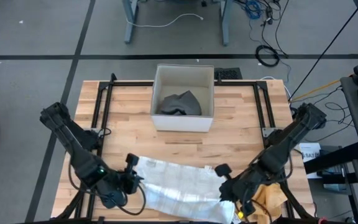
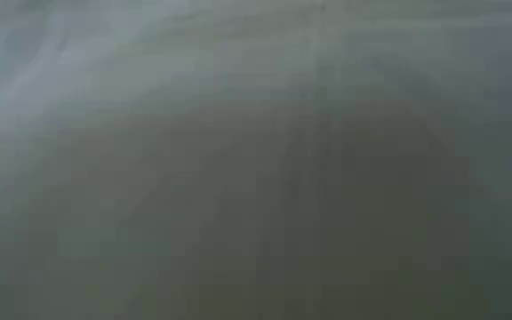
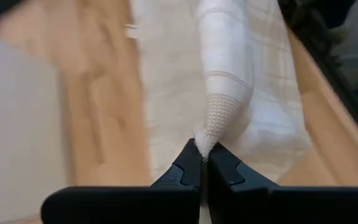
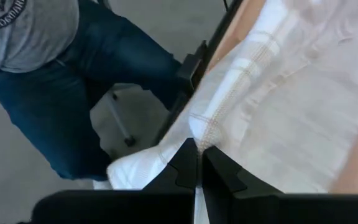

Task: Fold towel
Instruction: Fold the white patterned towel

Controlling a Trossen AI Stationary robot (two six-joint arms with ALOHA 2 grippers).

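white checked cloth towel (image 1: pixel 176 186) held up over the wooden counter's (image 1: pixel 129 118) six o'clock edge. left tool (image 3: pixel 202 149) pinching its nine o'clock end, right tool (image 4: pixel 196 149) pinching the three o'clock end. soft, light, limp; likely sags mid-span, best held by corners.

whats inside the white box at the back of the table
A crumpled grey cloth lies inside the white box. Whatever is beneath the cloth is covered and cannot be seen.

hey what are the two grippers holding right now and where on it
Both hold the white towel. The left gripper pinches a bunched bit of its edge; the right gripper pinches its edge at the other end.
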